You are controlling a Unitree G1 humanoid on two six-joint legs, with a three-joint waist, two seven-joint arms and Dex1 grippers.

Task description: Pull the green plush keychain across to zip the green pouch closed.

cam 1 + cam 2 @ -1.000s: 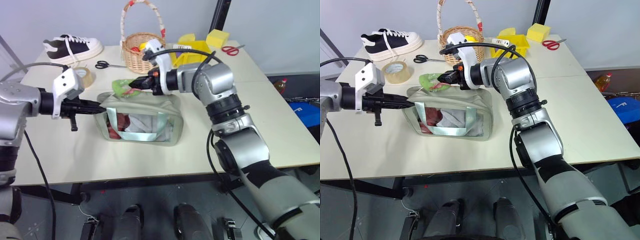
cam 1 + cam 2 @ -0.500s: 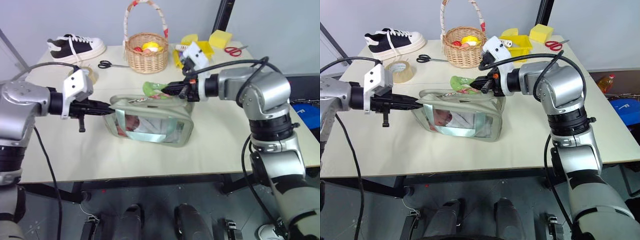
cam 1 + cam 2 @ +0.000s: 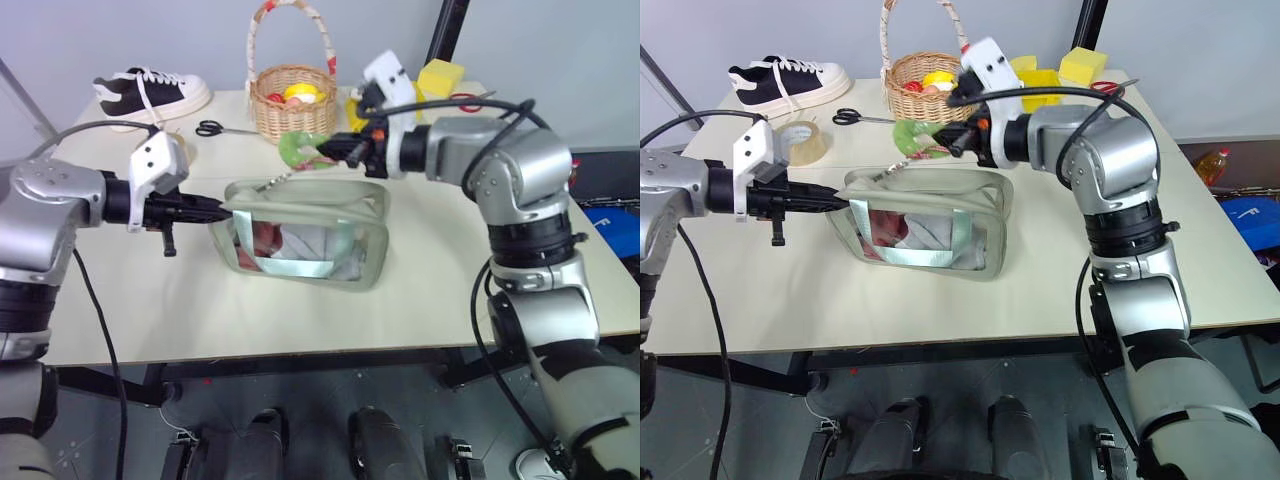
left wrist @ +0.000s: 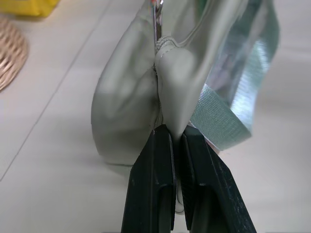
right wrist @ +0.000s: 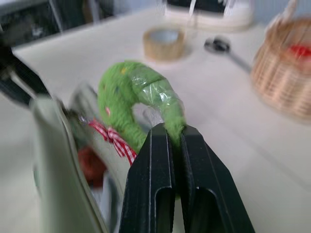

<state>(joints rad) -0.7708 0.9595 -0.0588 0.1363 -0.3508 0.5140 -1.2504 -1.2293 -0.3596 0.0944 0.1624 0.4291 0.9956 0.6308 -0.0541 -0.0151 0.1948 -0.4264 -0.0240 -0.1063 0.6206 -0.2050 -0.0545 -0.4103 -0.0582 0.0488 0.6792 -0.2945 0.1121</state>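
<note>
Since the earlier frames, the right gripper [image 3: 335,146] has carried the green plush keychain [image 3: 298,149] toward the robot's right and a little upward, so the charm now hangs above the back edge of the green pouch [image 3: 305,232] instead of over its left end. The pouch itself has also lifted a bit at its top and looks more stretched between the two arms.

Nearest to the robot, the pouch sits on the pale table [image 3: 430,290], about in the middle, with its clear window and mint straps facing the camera. Something red and white is visible inside through the window. The left gripper [image 3: 222,208] has its two black fingers pressed together on the fabric at the left end of the pouch, beside the start of the zipper; in the left wrist view the cloth is pinched between the fingers [image 4: 150,189].

Behind the pouch, the right gripper is clamped on the keychain; the right wrist view shows the green plush squeezed between the fingers [image 5: 150,184], with a red-and-white checked bit under it.

Farther back stand a wicker basket [image 3: 291,108], black scissors [image 3: 215,128], a roll of tape [image 3: 798,143], a black-and-white sneaker [image 3: 150,92], yellow blocks [image 3: 438,76] and red scissors [image 3: 1112,88].
</note>
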